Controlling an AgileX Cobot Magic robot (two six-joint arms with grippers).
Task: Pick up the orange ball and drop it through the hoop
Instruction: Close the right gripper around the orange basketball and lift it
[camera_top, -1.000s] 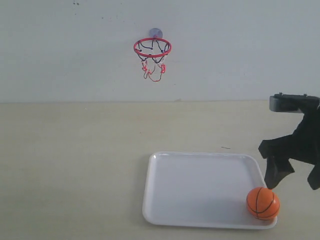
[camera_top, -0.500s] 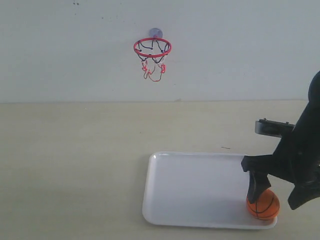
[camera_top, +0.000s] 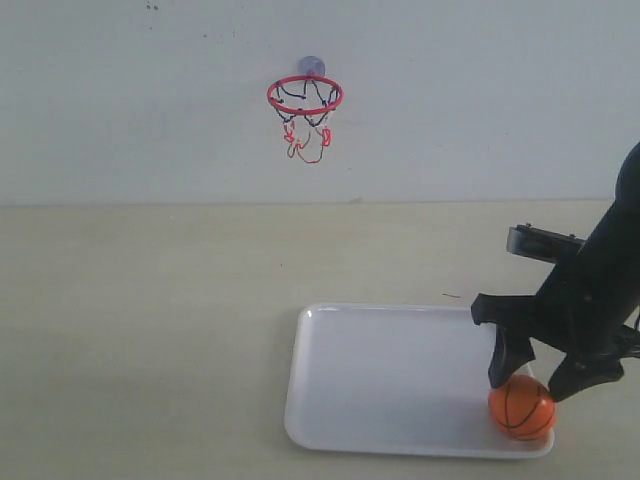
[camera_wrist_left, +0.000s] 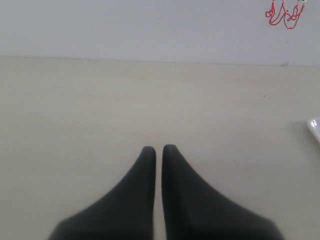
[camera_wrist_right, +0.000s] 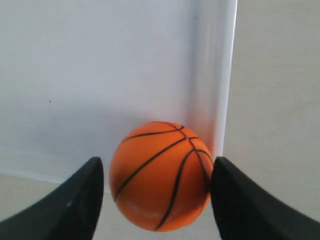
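Observation:
The orange ball lies in the near right corner of the white tray. My right gripper is down over it, open, one black finger on each side. In the right wrist view the orange ball fills the space between the fingers; one finger is at its surface, the other stands a small gap away. The hoop, a red ring with a string net, hangs on the back wall. My left gripper is shut and empty above bare table, out of the exterior view. The net's red strings show on the wall.
The tray's raised rim runs right beside the ball. A corner of the tray shows in the left wrist view. The beige table stretches left of the tray to the wall.
My right gripper has come down and leftward from beside the tray until its fingers straddle the ball. The ball has shifted slightly left. The left gripper's earlier state is not shown.

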